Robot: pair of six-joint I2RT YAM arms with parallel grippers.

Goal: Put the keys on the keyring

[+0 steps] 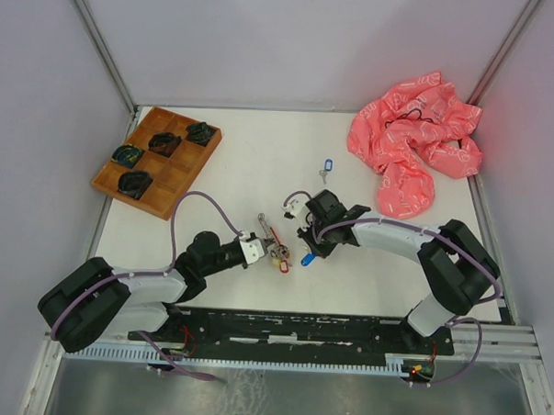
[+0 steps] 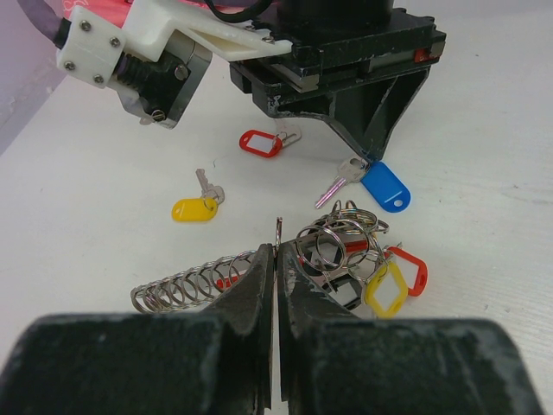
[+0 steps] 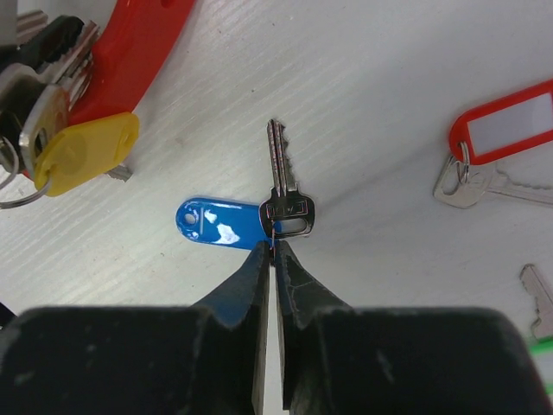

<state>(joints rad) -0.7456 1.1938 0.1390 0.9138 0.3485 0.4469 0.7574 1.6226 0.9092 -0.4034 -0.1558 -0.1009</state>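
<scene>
The left claw [image 1: 259,250] was shut tight on the keyring [image 2: 341,246]. It pinched one thin silver ring that stuck up between its two fingers. The keyring sat on the white table [image 1: 251,170], near the middle and toward the near edge, just right of the left claw. It was a bunch of silver rings with a red and black piece. A red tag and a yellow tag were in the bunch too. The right claw [image 1: 305,244] was just right of the keyring. Its fingers were clenched on the blue key [image 3: 285,194], at the little ring where the key met its blue tag. The blue key lay flat on the table, close to the keyring but not touching it. A red key [image 2: 262,143] and a yellow key [image 2: 195,208] lay loose on the table a bit farther back. Another blue key [image 1: 327,164] lay far off by itself. A wooden tray [image 1: 173,171] was in the far left corner. A pink cloth [image 1: 413,144] was bunched up in the far right corner.
</scene>
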